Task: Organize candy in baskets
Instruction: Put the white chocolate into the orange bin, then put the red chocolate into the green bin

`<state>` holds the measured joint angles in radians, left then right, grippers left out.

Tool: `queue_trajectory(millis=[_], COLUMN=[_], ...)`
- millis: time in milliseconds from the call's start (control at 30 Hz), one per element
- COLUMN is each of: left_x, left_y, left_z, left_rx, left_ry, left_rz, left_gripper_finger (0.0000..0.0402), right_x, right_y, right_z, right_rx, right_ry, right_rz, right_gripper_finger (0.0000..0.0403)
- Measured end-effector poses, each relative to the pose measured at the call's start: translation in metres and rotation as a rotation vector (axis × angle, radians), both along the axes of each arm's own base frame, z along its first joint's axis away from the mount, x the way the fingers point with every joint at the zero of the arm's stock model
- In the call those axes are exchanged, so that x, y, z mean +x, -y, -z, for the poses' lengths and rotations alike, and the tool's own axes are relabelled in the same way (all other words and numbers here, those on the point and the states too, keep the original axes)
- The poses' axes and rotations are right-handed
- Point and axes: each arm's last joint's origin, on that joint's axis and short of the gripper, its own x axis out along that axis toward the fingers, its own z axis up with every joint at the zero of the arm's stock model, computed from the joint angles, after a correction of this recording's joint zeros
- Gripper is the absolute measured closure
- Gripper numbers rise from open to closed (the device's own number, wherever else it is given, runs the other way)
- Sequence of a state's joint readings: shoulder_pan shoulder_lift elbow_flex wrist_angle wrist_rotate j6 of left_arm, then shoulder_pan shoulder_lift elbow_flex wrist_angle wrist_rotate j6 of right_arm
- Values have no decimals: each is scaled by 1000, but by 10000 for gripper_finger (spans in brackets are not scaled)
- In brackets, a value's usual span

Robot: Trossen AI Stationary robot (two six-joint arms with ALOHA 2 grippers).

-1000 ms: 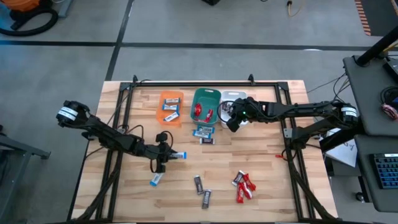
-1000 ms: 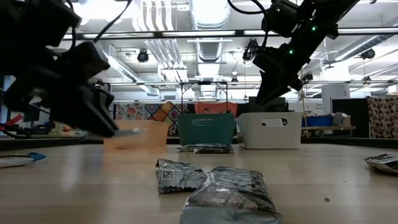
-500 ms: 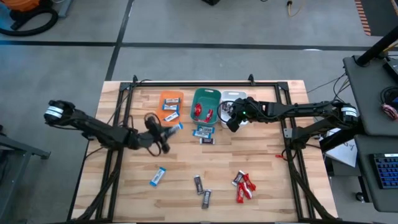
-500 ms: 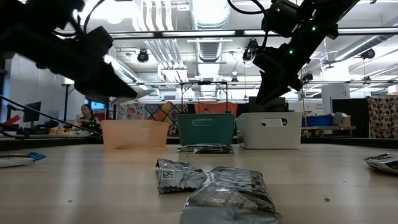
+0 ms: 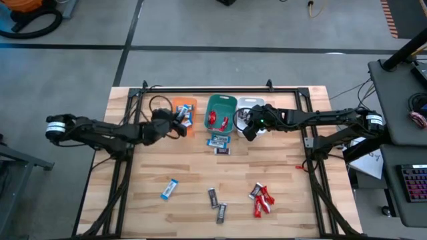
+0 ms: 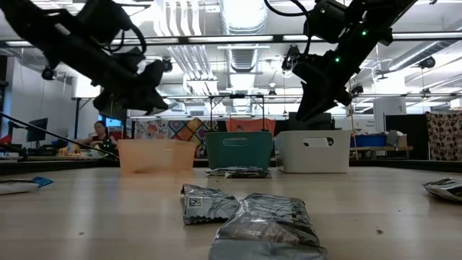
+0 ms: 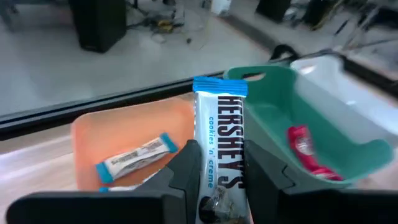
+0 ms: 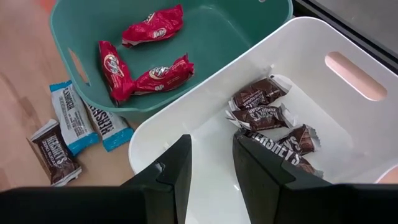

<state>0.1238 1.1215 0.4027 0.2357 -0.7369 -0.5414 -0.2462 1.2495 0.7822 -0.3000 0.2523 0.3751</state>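
Though hidden overhead, wrist-view Hershey's bar (image 7: 219,149)

Blue-and-white bar (image 7: 218,149), held upright between the fingers of the left gripper (image 7: 217,177): "HERSHEY'S" in large dark letters, "cookies 'n' creme" in small blue letters alongside.

Dark-wrapped bars (image 8: 268,118) in the white basket (image 8: 348,93): "HERSHEY'S" is partly legible on the wrappers.

Dark bar (image 8: 55,151) on the surface beside the teal basket (image 8: 74,68): "HERSHEY'S" is partly legible.

No other text can be read.
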Motion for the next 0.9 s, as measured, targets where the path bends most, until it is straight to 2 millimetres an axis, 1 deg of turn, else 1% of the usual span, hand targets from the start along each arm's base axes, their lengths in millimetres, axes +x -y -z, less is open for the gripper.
queue_trajectory(millis=[133, 300, 433, 533, 700, 900], left_x=[3, 10, 14, 19, 26, 28], left_y=[-9, -17, -18, -19, -21, -22], left_z=[4, 10, 14, 13, 8, 7], left_rx=[-36, -49, -60, -60, -53, -48], left_ry=[-97, -140, -159, -161, -183, -244], left_rz=[-52, -79, -84, -90, -96, -94], left_gripper_finger=[328, 327, 323, 307, 269, 240], right_x=[0, 0, 0, 0, 0, 0], right_y=[0, 0, 0, 0, -1, -1], right_z=[0, 0, 0, 0, 0, 0], right_rx=[4, 5, 12, 17, 30, 35], right_ry=[3, 4, 7, 8, 11, 11], right_rz=[6, 7, 12, 9, -1, 0], right_gripper_finger=[293, 293, 293, 293, 293, 293])
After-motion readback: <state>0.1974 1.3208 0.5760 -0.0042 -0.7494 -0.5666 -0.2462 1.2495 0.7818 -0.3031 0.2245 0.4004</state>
